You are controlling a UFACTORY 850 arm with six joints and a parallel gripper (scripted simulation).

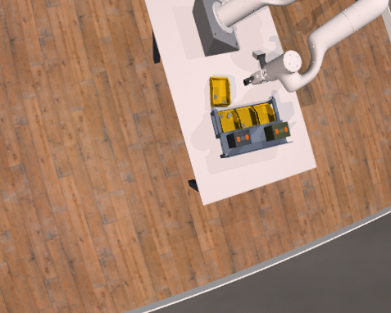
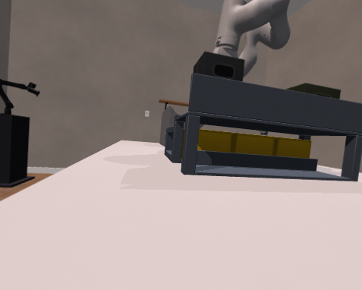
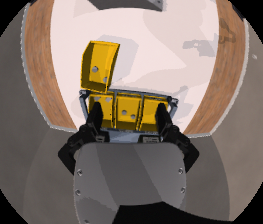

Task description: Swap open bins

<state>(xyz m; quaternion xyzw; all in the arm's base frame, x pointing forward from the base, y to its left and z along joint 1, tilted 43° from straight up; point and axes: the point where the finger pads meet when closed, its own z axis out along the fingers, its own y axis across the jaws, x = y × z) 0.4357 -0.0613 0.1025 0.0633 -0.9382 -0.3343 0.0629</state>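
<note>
A yellow open bin (image 1: pixel 220 91) holding small grey parts stands on the white table, just beside the left end of the shelf (image 1: pixel 251 128). It also shows in the wrist view (image 3: pixel 101 70). Three yellow bins stand side by side in the shelf's row (image 1: pixel 246 116), seen also in the wrist view (image 3: pixel 130 108) and from the low side view (image 2: pixel 253 145). The left bin (image 1: pixel 228 119) shows grey parts; I cannot tell which of the others is empty. My gripper (image 1: pixel 247 80) is open and empty. It hangs over the table right of the table bin and points at the shelf row; its fingers frame the bins.
Two dark boxes (image 1: pixel 238 139) (image 1: pixel 277 131) lie on the shelf's top board. The robot's grey base (image 1: pixel 214 26) stands at the table's far end. In the low side view the shelf (image 2: pixel 272 125) hides the gripper, and only the arm (image 2: pixel 250 26) shows above it.
</note>
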